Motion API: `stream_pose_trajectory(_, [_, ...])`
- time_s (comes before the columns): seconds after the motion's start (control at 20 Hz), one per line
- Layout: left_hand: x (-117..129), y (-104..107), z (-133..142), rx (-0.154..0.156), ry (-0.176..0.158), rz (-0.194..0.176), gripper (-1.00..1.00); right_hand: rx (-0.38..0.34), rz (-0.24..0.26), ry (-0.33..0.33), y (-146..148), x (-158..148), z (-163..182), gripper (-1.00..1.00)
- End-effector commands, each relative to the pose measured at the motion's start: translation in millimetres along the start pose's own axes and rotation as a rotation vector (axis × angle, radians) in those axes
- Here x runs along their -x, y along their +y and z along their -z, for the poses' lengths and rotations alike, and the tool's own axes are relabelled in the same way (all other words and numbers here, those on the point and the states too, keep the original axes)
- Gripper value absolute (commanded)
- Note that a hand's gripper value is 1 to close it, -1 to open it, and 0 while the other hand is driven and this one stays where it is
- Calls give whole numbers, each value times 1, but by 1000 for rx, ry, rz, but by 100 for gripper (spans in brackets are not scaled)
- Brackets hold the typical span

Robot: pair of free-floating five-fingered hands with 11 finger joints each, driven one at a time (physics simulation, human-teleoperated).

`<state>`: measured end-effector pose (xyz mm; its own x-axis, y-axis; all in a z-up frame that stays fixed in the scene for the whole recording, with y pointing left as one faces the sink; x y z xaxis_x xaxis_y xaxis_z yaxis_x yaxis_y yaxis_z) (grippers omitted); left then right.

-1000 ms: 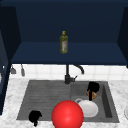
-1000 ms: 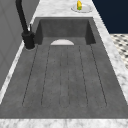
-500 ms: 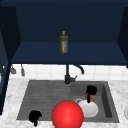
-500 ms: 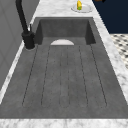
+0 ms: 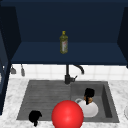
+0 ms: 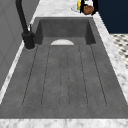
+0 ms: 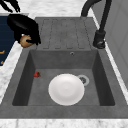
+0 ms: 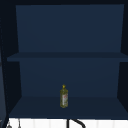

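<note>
Right hand (image 5: 89, 93) around seemingly brown lump (image 5: 89, 100)

R hand (image 5: 89, 93) grips brown item (image 5: 89, 100) over white plate (image 5: 89, 109); L hand (image 5: 35, 116) idle.

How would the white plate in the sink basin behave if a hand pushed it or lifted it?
The plate lies flat on the basin floor, so a push would probably slide it, not tip it. It looks stiff, smooth and glossy, so likely slippery and breakable. The right hand above it holds a small brown thing.
</note>
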<state>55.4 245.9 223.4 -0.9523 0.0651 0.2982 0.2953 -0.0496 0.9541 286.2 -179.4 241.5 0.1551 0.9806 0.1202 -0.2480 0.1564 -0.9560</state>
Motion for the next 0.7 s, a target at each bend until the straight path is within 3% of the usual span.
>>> stream_pose_trajectory(0.0, [0,0,0,0,0,0,0,0,-57,-54,25,2,27,100])
stream_pose_trajectory(0.15, [0,0,0,0,0,0,0,-1,-29,-71,44,12,47,100])
stream_pose_trajectory(0.5, [0,0,0,0,0,0,0,47,-20,-116,88,30,88,100])
stream_pose_trajectory(0.65, [0,0,0,0,0,0,0,55,-18,-89,109,30,89,100])
